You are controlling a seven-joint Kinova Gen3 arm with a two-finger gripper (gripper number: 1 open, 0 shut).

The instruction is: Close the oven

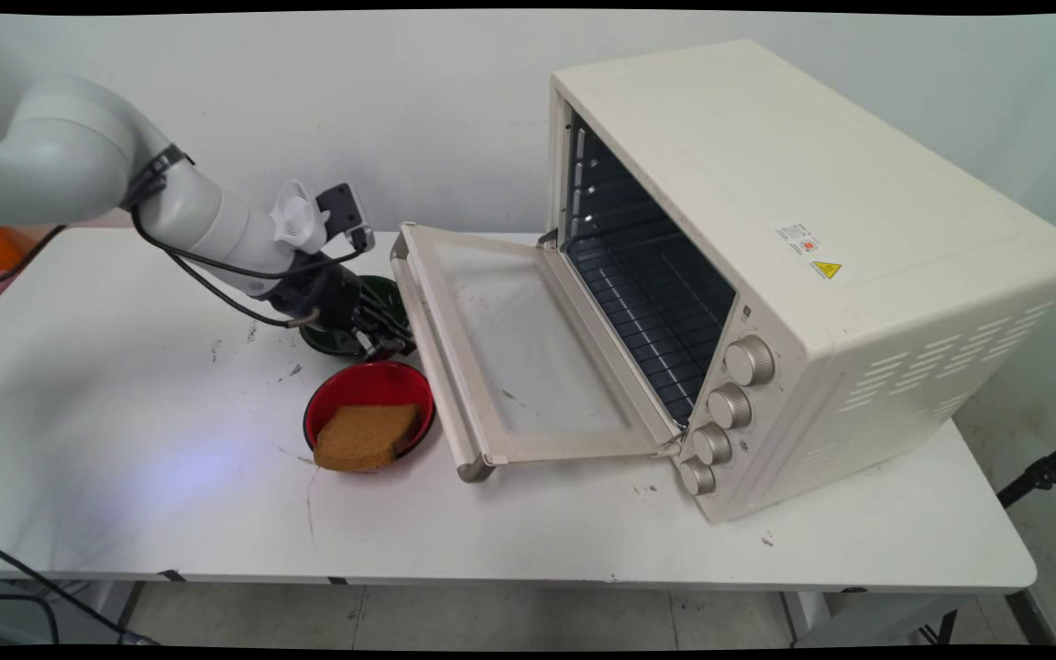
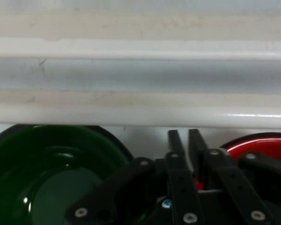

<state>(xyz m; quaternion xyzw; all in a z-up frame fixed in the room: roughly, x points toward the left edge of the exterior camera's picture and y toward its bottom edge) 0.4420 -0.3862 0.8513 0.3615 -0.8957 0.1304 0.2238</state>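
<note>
- Fingers [image 2: 182,140] look pressed together with nothing between them in the hand view, tips pointing at the oven door's [image 2: 140,110] handle edge across the upper frame; green bowl [image 2: 51,178] lower left, red bowl [image 2: 260,145] lower right.
- Main view: gripper [image 1: 381,344] sits low at center-left between both bowls, just beside the open oven [image 1: 766,275] door. Bread slice [image 1: 368,435] lies in the red bowl on the surface [image 1: 125,440]; oven rack looks bare.

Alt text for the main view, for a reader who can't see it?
A white arm's black pincer hangs low between a green bowl and a red bowl holding a brown bread slice, beside the lowered door of a cream toaster oven.
</note>
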